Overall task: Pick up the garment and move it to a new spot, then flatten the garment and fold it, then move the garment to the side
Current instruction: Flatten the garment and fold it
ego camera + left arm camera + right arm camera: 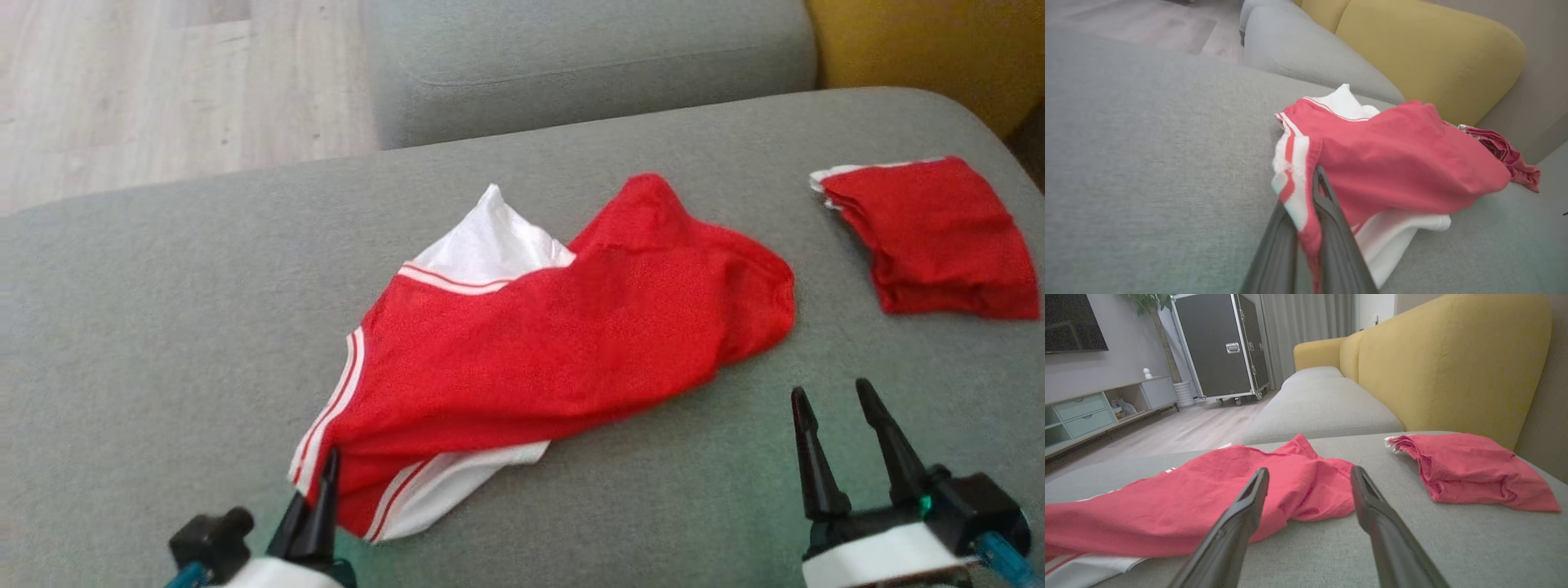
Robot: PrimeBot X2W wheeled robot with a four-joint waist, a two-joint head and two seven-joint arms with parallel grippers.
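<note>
A crumpled red garment [563, 343] with white trim and white stripes lies in the middle of the grey sofa seat [163, 327]. My left gripper [329, 465] is shut on the garment's near striped corner; in the left wrist view the striped hem [1298, 192] is pinched between the dark fingers [1331, 228]. My right gripper [833, 404] stands open with nothing between its fingers, just short of the garment's right end [1306, 486], near the seat's front right.
A second red garment [939, 233], folded, lies at the seat's far right, also seen in the right wrist view [1470, 469]. A yellow backrest [1453, 359] rises behind it. Another grey cushion [588, 57] adjoins beyond, with wooden floor [163, 82] to the left.
</note>
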